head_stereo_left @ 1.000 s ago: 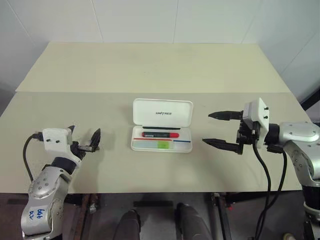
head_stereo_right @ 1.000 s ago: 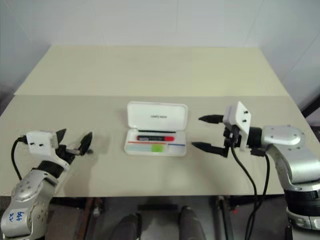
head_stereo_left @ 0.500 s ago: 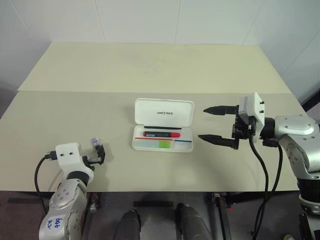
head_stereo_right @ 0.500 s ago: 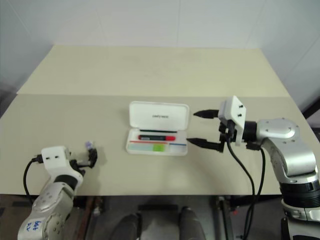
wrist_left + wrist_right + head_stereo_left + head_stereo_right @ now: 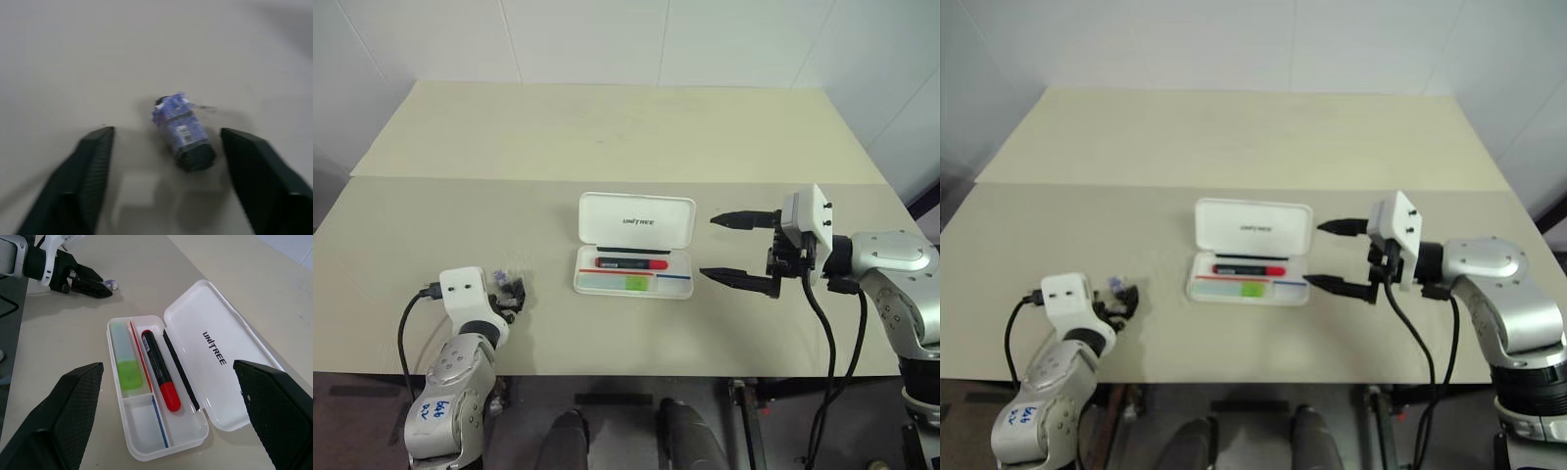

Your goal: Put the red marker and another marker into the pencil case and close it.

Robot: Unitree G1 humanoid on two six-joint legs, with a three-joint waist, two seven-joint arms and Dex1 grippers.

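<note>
The left gripper [image 5: 161, 147] sits low near the table's front edge, its fingers spread either side of a small blue-wrapped cylinder [image 5: 183, 131] lying on the beige table [image 5: 607, 137], not gripping it. At centre the pencil case [image 5: 230, 364] lies open, lid back; the mint marker with green cap [image 5: 125, 364] and the red marker [image 5: 159, 369] lie side by side inside. Just beside the case's right end hovers the right gripper [image 5: 736, 249], fingers wide apart, empty.

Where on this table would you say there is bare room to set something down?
The far half of the table behind the pencil case is bare, as is the stretch between the case and the left gripper. It is tight between the case and the right gripper.
</note>
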